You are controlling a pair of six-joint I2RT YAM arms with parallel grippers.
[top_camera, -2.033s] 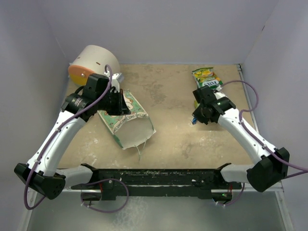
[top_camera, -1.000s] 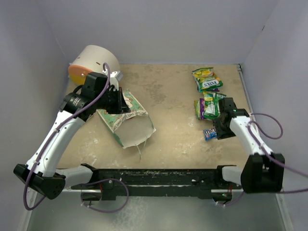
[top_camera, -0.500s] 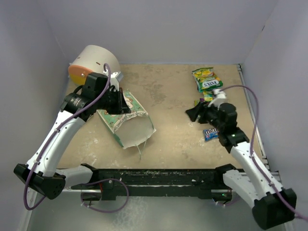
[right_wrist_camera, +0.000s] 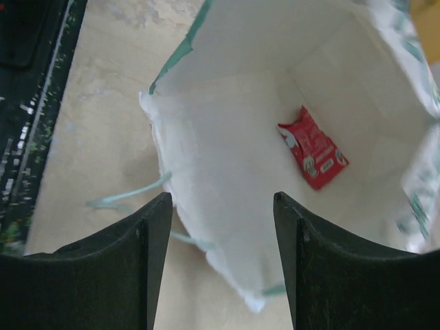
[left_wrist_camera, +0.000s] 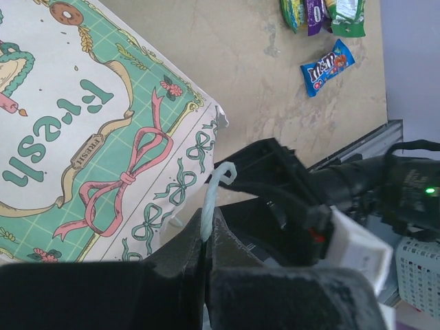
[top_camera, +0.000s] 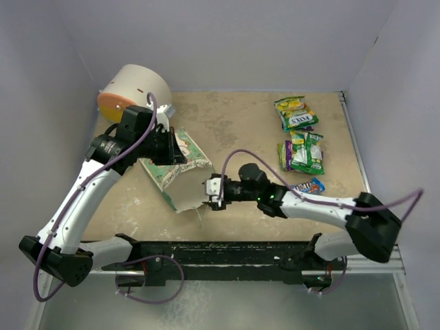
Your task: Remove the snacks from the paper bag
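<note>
The paper bag [top_camera: 180, 175] lies on its side, mouth toward the near right. My left gripper [top_camera: 176, 154] is shut on its thin string handle [left_wrist_camera: 209, 206], above the printed front panel [left_wrist_camera: 82, 124]. My right gripper [top_camera: 208, 191] hovers open at the bag's mouth, touching nothing; its fingers [right_wrist_camera: 155, 254] frame the bag's pale inside [right_wrist_camera: 227, 137]. A small red-pink packet [right_wrist_camera: 313, 146] lies deep in the bag. On the table at right lie a FOX'S packet [top_camera: 295, 113], a green-white and purple pair [top_camera: 300, 152] and a blue packet [top_camera: 307, 186].
A big cream cylinder with an orange face [top_camera: 134, 89] stands behind the bag at the back left. A black rail [top_camera: 220, 251] runs along the near edge. Grey walls close in the table on three sides. Loose string handles [right_wrist_camera: 127, 194] trail from the bag's lip.
My right arm swung left from the snack pile to the bag's mouth, leaving the blue packet on the table. The left arm and bag have not moved.
</note>
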